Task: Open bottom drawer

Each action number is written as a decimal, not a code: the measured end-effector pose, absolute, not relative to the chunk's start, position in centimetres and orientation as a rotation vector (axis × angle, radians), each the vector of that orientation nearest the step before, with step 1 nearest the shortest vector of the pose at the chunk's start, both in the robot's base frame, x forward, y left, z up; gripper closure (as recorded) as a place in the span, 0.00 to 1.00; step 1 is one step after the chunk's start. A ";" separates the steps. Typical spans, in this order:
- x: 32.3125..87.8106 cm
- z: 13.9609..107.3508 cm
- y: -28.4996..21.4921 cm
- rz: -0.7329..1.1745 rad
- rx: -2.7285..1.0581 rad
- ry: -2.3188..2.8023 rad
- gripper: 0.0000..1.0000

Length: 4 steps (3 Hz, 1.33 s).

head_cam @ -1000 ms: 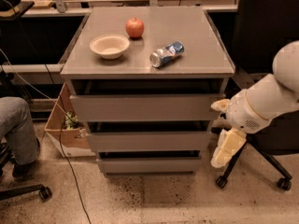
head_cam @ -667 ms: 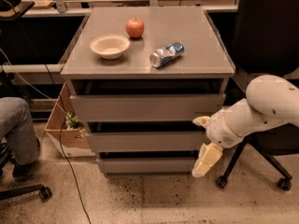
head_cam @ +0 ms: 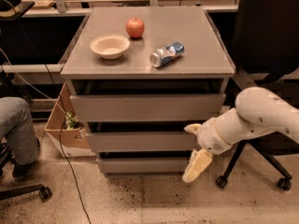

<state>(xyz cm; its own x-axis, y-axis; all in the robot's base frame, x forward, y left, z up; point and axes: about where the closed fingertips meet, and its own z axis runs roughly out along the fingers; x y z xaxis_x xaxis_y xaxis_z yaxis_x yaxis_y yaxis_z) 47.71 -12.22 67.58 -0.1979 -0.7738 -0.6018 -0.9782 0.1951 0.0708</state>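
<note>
Three grey drawer fronts stack down the face of the cabinet (head_cam: 215, 59) in the camera view, and all three sit closed, each with a dark slot above it. The bottom drawer (head_cam: 140, 165) is the lowest and slimmest panel, just above the speckled floor, with no handle on it.

The gripper (head_cam: 195, 163) hangs at the end of the white arm (head_cam: 261, 118), which comes in from the right of the picture in front of a black chair (head_cam: 268, 36). Its pale tip points down and slightly toward the cabinet, overlapping the right-hand end of the bottom drawer's front. The gripper is open, but it cannot be told from here whether it touches the panel; it appears to hold nothing.

The drawer's long axis runs across the picture, so nearly all of its front lies to the picture's left of the gripper, at about the same height. In my judgement the opening pull must run outward, toward the camera, square to that long axis. The grip therefore probably has to come from the slot along the panel's top edge.

On the cabinet top rest an apple (head_cam: 135, 27), a bowl (head_cam: 110, 46) and a can (head_cam: 167, 54) lying on its side.
</note>
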 end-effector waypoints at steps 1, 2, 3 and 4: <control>48.7 62.1 -9.4 0.753 -1.594 1.992 0.00; 50.1 56.3 -6.9 0.833 -1.566 1.920 0.00; 51.4 50.5 -4.6 0.863 -1.568 1.860 0.00; 52.1 45.0 -3.2 0.897 -1.568 1.835 0.00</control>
